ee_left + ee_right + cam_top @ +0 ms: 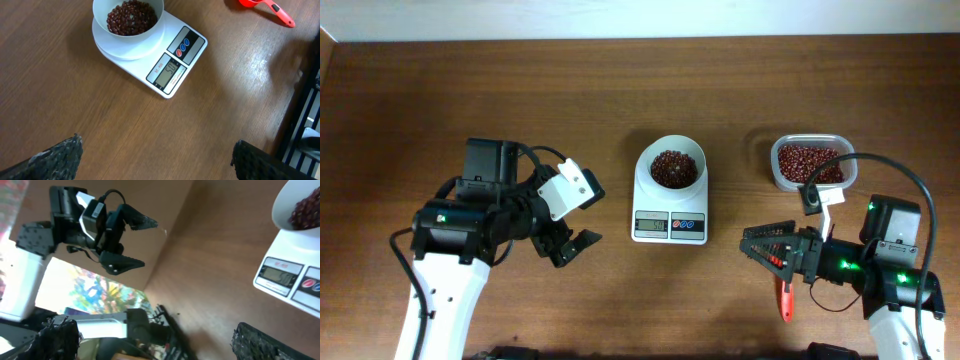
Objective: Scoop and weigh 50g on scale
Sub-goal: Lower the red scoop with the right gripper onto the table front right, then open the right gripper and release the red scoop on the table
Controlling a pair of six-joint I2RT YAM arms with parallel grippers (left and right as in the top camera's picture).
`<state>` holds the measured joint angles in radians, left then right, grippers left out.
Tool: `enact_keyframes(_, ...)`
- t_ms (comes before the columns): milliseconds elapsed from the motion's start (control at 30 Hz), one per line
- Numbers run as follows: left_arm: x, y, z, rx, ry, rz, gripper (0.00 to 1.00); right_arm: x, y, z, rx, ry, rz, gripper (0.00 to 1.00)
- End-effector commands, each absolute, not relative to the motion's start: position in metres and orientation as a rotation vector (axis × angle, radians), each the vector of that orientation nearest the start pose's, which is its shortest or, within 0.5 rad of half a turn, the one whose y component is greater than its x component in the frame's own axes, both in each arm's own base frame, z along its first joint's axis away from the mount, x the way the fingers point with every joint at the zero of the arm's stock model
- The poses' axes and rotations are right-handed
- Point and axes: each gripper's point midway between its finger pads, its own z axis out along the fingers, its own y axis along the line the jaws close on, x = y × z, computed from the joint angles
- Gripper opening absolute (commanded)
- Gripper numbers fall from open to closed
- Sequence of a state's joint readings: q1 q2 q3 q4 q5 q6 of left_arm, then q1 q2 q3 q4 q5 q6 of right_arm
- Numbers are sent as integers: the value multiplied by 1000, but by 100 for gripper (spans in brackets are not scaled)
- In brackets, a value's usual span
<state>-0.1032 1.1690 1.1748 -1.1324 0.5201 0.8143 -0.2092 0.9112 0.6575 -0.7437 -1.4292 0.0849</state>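
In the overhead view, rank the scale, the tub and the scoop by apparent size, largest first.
1. Scale
2. Tub, somewhat smaller
3. Scoop, smallest as seen, though only part of it shows

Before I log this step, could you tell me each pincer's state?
Left pincer: open, empty.
Right pincer: open, empty.

The white scale [285,250] sits near the middle of the brown worktop [210,260], with red-brown beans [306,209] heaped in its bowl [280,211]. Left of centre, the left end effector [150,244] hangs with fingers spread. The right end effector [152,332] gapes wide, holding nothing.
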Motion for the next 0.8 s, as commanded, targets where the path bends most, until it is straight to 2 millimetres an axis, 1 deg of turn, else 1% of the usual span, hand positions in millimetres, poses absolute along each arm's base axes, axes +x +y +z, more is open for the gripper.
enact_keyframes(0, 251, -111, 223, 1237, 2178, -422, 99, 197, 133, 240, -200, 2038, 1654, 99)
enact_keyframes(33, 251, -111, 223, 1237, 2178, -422, 99, 201, 131, 234, -183, 2065, 1614, 99)
enact_keyframes(100, 251, -111, 223, 1237, 2178, -422, 99, 203, 129, 230, -170, 2084, 1582, 99)
enact_keyframes(333, 251, -111, 223, 1237, 2178, -422, 99, 201, 130, 228, -148, 2100, 1597, 99)
enact_keyframes(467, 251, -111, 223, 1237, 2178, -422, 99, 202, 128, 225, -139, 2114, 1574, 99)
enact_keyframes(600, 251, -111, 223, 1237, 2178, -422, 99, 196, 132, 223, -118, 2143, 1611, 99)
enact_keyframes(667, 251, -111, 223, 1238, 2179, -422, 99, 187, 143, 223, -232, 2138, 1610, 99)
enact_keyframes(767, 251, -111, 223, 1238, 2179, -422, 99, 173, 158, 224, -465, 2079, 1577, 99)
